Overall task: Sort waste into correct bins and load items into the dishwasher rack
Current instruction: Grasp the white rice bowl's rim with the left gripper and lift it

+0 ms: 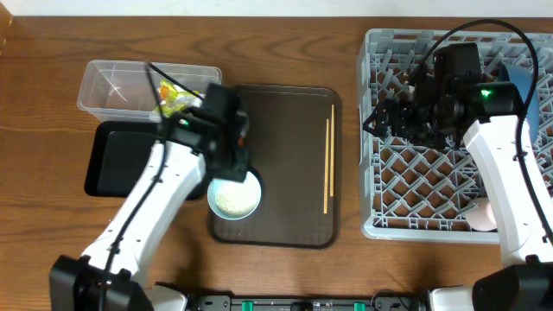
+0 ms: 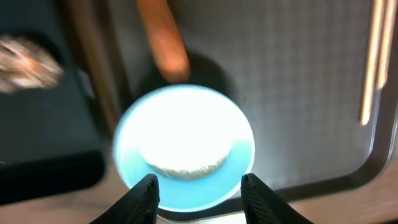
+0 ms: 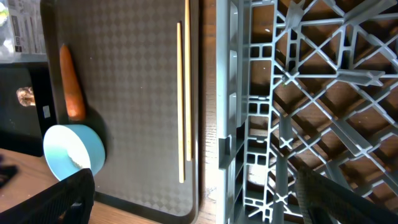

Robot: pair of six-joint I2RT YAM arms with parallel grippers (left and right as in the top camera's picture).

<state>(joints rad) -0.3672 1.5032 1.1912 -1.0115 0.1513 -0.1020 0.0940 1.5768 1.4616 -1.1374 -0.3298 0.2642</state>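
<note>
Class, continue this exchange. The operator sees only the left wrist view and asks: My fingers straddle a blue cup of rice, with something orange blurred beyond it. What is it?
Observer: A whole carrot, lying on the brown tray with one end beside the cup.
Operator: Where is the clear tub?
Observer: The clear tub sits at the table's far left, beyond the black tray, and holds the yellow-green wrapper.
Operator: And the other arm?
Observer: The right gripper hangs open over the left side of the grey rack.
</note>
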